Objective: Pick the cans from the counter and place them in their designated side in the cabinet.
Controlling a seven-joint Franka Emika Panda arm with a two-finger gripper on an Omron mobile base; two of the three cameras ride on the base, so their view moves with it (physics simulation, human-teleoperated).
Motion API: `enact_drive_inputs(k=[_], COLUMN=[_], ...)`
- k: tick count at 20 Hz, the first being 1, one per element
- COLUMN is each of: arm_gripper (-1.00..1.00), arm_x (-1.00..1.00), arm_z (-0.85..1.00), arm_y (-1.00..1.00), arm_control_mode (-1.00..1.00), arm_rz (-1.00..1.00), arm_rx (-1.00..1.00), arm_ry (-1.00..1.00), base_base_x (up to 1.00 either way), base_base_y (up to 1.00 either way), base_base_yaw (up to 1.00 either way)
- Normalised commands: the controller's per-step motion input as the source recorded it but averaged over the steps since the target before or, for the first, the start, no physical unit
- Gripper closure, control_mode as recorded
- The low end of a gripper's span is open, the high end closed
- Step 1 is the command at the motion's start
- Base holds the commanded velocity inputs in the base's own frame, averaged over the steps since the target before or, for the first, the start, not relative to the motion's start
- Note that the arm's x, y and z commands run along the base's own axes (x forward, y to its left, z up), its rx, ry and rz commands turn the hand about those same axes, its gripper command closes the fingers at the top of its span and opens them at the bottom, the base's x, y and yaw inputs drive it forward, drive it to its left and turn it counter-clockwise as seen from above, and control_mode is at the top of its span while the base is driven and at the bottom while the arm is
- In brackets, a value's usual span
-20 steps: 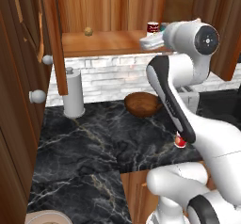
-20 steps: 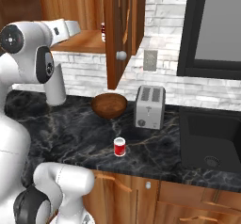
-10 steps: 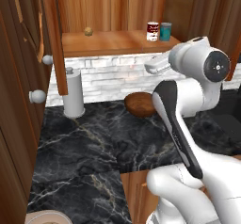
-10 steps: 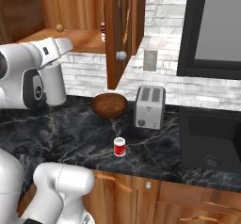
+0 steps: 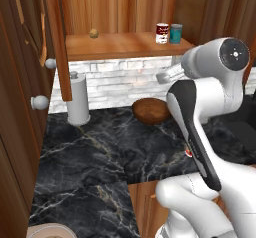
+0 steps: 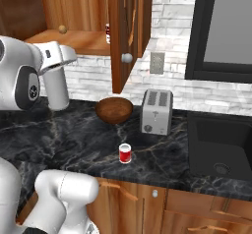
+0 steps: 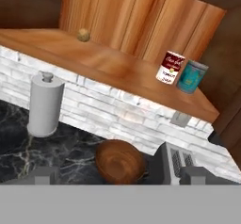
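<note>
One can [image 5: 161, 33] with a dark red-and-white label stands on the right end of the cabinet shelf [image 5: 120, 45], next to a teal can [image 5: 175, 33]; both appear in the hand view too, the red can [image 7: 170, 67] left of the teal can [image 7: 192, 76]. The brighter red can [image 6: 125, 153] stands upright on the black marble counter [image 6: 69, 139] in front of the toaster, half hidden behind my arm in the left base view. My gripper [image 7: 121, 177] is open and empty, its fingertips [image 7: 45, 175] wide apart. It hangs below and in front of the shelf edge, well above the counter.
A brown bowl [image 5: 151, 111] and a silver toaster [image 6: 156, 111] sit at the back of the counter. A paper towel roll [image 5: 78, 99] stands at the left. A small ball [image 5: 93, 33] lies on the shelf. The open cabinet door [image 6: 125, 31] hangs above the bowl; a sink [image 6: 221, 147] lies right.
My hand has drawn back from the shelf and dropped below its edge, staying open. The dark red can stays on the shelf beside the teal can.
</note>
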Motion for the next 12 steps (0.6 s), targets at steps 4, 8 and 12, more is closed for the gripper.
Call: enact_drive_inputs(k=[4,8,12], arm_gripper=[-1.00,-1.00,-1.00], arm_x=[-0.07,-0.05,-0.01], arm_z=[-0.12,-0.23,-0.38], arm_y=[-0.01,-0.06,-0.13], arm_control_mode=[-1.00,-1.00,-1.00], arm_rz=[-0.06,-0.15,-0.15], arm_rx=[0.00,0.00,0.00], arm_ry=[0.01,0.02,0.05], base_base_x=[0.00,0.00,0.00], base_base_y=[0.00,0.00,0.00], base_base_yaw=[0.00,0.00,0.00])
